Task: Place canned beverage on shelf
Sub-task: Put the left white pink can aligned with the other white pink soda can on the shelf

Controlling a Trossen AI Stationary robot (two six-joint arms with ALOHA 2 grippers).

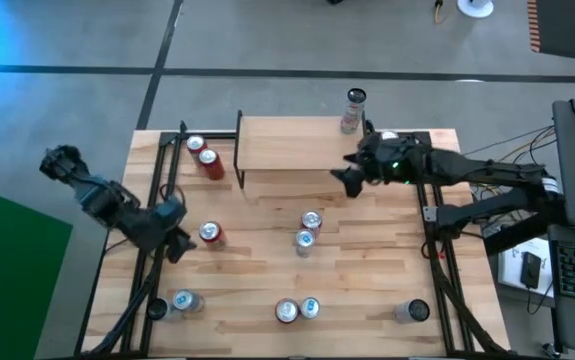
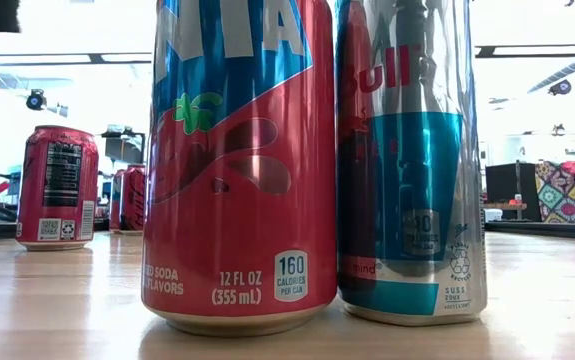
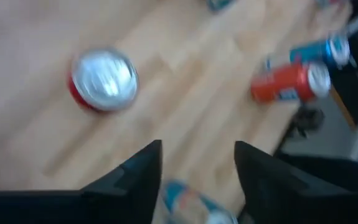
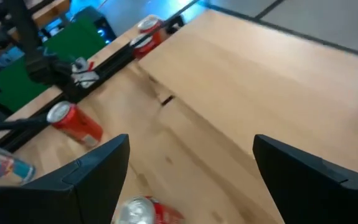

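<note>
Red can (image 1: 211,234) just beside left gripper (image 1: 177,243), fingers parted, empty; right gripper (image 1: 347,180) fingers wide, empty, at shelf (image 1: 292,145) edge

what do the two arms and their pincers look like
Both arms are dark, jointed tubes. The left pincer ends in two black, pointed fingers. The right pincer has broader black fingers and a small green light glowing at its wrist. Black cables trail behind the right arm.

Two dark jointed arms; right tool (image 1: 348,181) body bears green indicator light; black angular fingers (image 4: 98,168); left tool (image 1: 177,245) black.
</note>
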